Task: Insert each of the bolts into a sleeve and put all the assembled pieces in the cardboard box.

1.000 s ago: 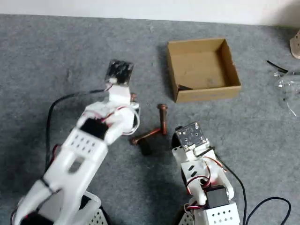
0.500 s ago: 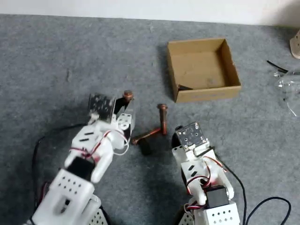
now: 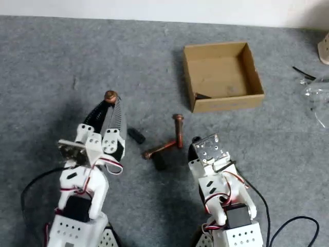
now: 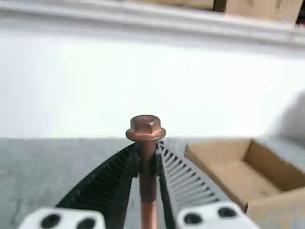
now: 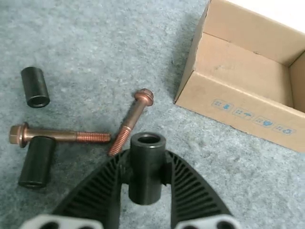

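Copper-coloured hex-head bolt (image 4: pixel 145 143) now stands head-up, pinched by its shank in the left claw (image 3: pixel 109 103), well away from the open brown cardboard box (image 3: pixel 226 103). A second ago that arm was stretched out over the loose parts toward the box. It has since drawn back from the box and lifted the bolt clear, uncovering a short black cylindrical sleeve (image 3: pixel 136 135) that lies on the surface. The right claw (image 5: pixel 146 155) has not shifted: it is closed around a second black sleeve (image 5: pixel 145 171), bore facing up, nearer the box than the left claw is. With a bolt in one claw and a sleeve in the other, the pair looks ready for a first insertion, though nothing is joined yet. Two more copper bolts (image 3: pixel 178 131) (image 3: pixel 159 149) and a third black sleeve (image 3: pixel 159 162) lie together just short of the box's front wall. A small dark shape sits in the box's near corner, and I cannot tell what it is. The surface (image 3: pixel 51 62) is a grey, felt-like mat. A pale wall (image 3: pixel 154 7) runs behind the box, and clear plastic oddments with thin wires (image 3: pixel 313 87) lie beyond the box's side wall.
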{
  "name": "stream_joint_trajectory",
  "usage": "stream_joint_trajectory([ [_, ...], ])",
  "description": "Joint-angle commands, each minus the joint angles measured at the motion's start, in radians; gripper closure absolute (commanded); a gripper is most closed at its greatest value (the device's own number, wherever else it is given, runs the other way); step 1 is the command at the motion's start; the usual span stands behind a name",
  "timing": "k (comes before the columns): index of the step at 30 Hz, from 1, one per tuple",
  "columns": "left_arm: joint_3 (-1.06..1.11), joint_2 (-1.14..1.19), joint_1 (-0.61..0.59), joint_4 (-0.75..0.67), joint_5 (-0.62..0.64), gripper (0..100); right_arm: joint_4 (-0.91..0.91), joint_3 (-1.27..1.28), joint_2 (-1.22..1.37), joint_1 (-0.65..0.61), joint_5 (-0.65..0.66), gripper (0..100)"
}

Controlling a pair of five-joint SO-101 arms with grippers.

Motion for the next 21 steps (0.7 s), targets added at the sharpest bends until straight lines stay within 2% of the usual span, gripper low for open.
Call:
stream_joint_trajectory([
  [1,0.019,-0.048,-0.028,0.023,0.0,99,-0.042,0.035,-0.018,0.015,0.011,99.4],
  [13,0.021,0.021,-0.024,0.023,0.005,99,-0.048,0.027,-0.018,0.007,0.002,99.4],
  [17,0.021,0.042,-0.022,0.023,0.005,99,-0.128,0.025,-0.018,-0.048,-0.057,99.4],
  [21,0.021,0.042,-0.018,0.02,0.006,99,-0.182,0.031,-0.018,-0.16,-0.074,99.4],
])
